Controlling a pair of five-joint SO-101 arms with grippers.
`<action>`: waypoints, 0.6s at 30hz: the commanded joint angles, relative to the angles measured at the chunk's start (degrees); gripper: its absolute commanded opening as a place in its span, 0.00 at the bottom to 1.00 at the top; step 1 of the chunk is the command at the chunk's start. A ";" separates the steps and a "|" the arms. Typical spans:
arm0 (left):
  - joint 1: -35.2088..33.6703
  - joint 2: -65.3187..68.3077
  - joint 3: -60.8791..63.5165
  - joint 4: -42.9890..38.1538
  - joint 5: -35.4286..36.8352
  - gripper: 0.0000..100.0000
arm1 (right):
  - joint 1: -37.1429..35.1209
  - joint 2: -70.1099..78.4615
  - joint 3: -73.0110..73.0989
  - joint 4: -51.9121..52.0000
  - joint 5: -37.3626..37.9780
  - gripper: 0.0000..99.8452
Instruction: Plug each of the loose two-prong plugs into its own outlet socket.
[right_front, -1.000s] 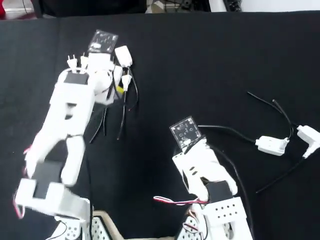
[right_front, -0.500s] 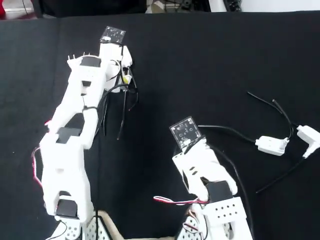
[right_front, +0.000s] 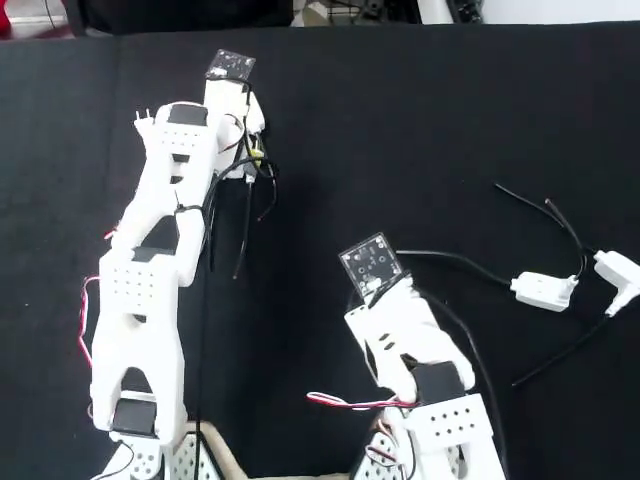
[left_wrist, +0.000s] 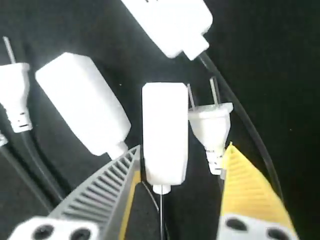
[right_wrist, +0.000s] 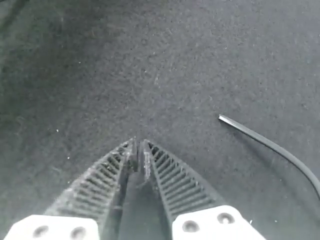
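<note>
My left gripper (left_wrist: 182, 149) is open and hangs just above a cluster of white pieces at the table's far left. Between its grey finger (left_wrist: 107, 190) and yellow finger (left_wrist: 247, 192) lie a white socket block (left_wrist: 165, 132) and a two-prong plug (left_wrist: 210, 127), side by side, neither gripped. A second socket block (left_wrist: 82, 102), a third (left_wrist: 170, 22) and another plug (left_wrist: 12, 92) lie around them. From above, the left arm (right_front: 165, 220) covers most of this cluster (right_front: 250, 110). My right gripper (right_wrist: 139, 149) is shut and empty over bare mat.
At the right side lie a white socket block (right_front: 543, 290) and another white piece (right_front: 617, 270) on thin black cables (right_front: 545, 215). One cable (right_wrist: 270, 145) runs close to the right gripper. The right arm (right_front: 410, 340) stands at the near middle on the black mat.
The left arm has stretched out and swung right, bringing its gripper over the far-left cluster. The right arm and the right-hand pieces have not moved.
</note>
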 joint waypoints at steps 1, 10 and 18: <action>0.40 -0.44 -3.30 0.88 -2.02 0.24 | -0.35 -0.13 -0.22 0.18 0.44 0.01; 0.31 -0.53 -3.38 1.67 -3.78 0.08 | -0.35 -0.04 -0.22 0.18 0.44 0.01; 0.31 0.09 -8.04 5.80 -3.87 0.08 | -0.35 -0.04 -0.22 0.18 0.44 0.01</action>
